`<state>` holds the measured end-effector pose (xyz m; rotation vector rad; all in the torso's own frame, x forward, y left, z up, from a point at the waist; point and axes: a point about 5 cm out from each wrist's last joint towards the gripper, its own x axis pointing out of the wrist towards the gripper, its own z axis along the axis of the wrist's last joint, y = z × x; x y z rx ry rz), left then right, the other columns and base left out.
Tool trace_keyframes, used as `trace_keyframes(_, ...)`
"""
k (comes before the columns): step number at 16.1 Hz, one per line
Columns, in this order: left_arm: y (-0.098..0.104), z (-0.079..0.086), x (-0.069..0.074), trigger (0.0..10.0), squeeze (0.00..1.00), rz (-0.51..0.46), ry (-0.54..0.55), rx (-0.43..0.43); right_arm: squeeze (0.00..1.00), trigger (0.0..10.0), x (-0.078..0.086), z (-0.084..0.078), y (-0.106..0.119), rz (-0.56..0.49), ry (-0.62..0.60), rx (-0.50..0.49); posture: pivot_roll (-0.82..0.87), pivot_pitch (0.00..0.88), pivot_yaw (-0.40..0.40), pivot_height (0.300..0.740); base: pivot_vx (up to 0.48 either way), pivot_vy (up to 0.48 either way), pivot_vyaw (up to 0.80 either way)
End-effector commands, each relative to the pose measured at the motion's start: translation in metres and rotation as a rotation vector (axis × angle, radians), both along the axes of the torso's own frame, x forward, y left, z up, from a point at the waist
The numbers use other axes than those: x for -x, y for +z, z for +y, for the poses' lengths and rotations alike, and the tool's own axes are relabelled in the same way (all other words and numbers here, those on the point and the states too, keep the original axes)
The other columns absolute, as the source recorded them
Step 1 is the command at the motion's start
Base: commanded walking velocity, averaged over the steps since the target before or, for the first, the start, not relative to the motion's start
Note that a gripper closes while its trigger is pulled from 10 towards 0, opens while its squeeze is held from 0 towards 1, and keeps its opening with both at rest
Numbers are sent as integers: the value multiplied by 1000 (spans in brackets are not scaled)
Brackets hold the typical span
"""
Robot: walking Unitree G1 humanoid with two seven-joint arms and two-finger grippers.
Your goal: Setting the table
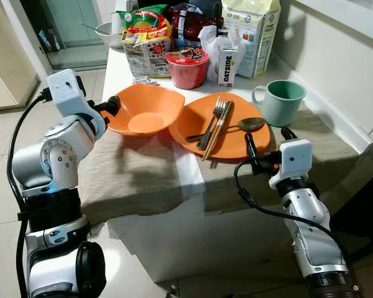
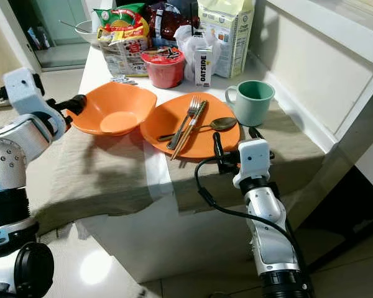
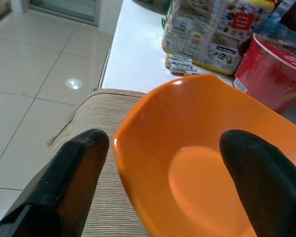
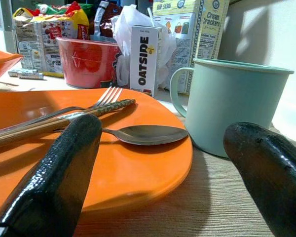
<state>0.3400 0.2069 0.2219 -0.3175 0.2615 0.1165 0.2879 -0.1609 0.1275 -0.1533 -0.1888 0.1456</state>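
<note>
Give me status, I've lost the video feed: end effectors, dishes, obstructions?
Left end effector open, straddling orange bowl rim. Right end effector open at orange plate edge, near green mug. Fork, chopsticks, spoon on plate.

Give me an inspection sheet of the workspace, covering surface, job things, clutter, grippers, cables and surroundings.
Surface: white table with beige runner.
Job's things: orange bowl beside orange plate; fork, chopsticks and spoon on plate; green mug beside it.
Clutter: red cup, Oatside carton, snack bags behind.
Grippers: left gripper open, straddling bowl rim; right gripper open, at plate edge.
Cables: black cable along right arm.
Surroundings: tiled floor.
</note>
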Motion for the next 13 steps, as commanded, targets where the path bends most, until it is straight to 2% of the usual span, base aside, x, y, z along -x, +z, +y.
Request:
trace_keyframes(1,-3,0,-1,10000,0,28,3,6,0,10000,0,3,2,-1,13,2,-158,0,82,740,0,0,0)
trace_keyframes(7,-11,3,-5,10000,0,55,14,4,0,10000,2,1,2,0,12,5,-170,0,85,740,0,0,0)
trace_keyframes(13,-17,-1,-7,10000,0,79,-2,49,0,10000,4,-2,2,2,9,14,-179,0,83,740,0,0,0)
